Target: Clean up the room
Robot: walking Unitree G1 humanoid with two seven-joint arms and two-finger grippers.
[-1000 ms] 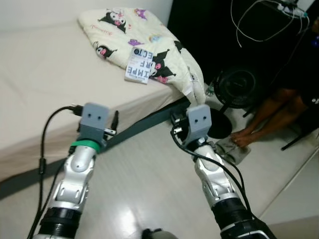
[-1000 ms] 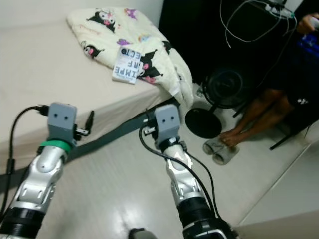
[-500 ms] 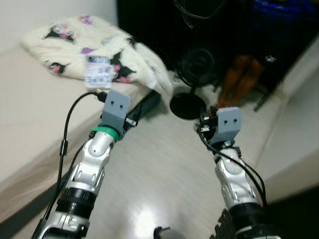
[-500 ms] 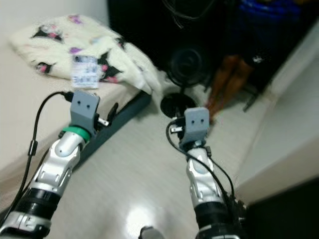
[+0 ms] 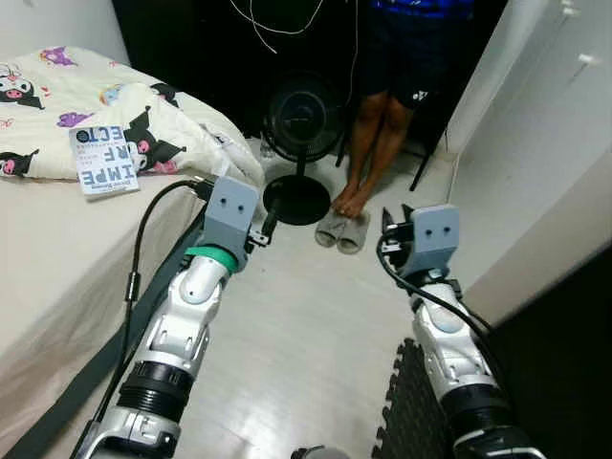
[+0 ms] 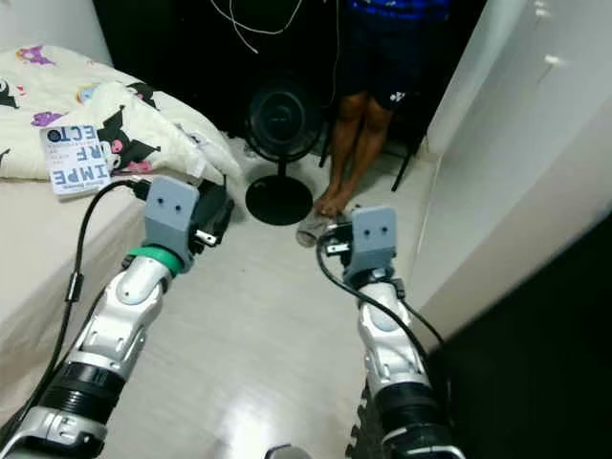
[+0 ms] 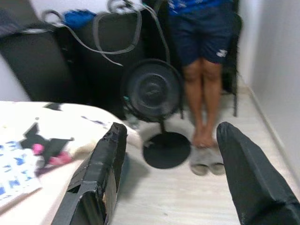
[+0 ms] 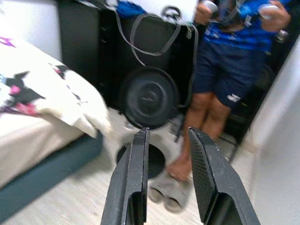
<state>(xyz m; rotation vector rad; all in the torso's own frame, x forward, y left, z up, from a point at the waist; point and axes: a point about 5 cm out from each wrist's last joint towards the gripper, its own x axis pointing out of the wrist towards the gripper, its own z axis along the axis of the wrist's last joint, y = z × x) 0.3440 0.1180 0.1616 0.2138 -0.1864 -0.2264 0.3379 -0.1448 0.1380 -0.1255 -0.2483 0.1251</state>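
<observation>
Pale floor (image 5: 287,335) ahead, bed (image 5: 57,249) alongside, fan (image 5: 301,120) and a person's legs (image 5: 368,143) beyond. Left gripper (image 7: 168,154) fingers spread wide, right gripper (image 8: 166,159) fingers slightly apart, both empty. Looks like scouting; next, choose something to tidy, perhaps the book (image 5: 100,158).

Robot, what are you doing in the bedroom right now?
Nothing is being held yet. The left gripper is open and the right gripper has a narrow gap; both are raised over the pale floor. Ahead stand a black fan and a person beside a pair of slippers. On the robot's left is a bed with a cartoon blanket and a book on it.
</observation>
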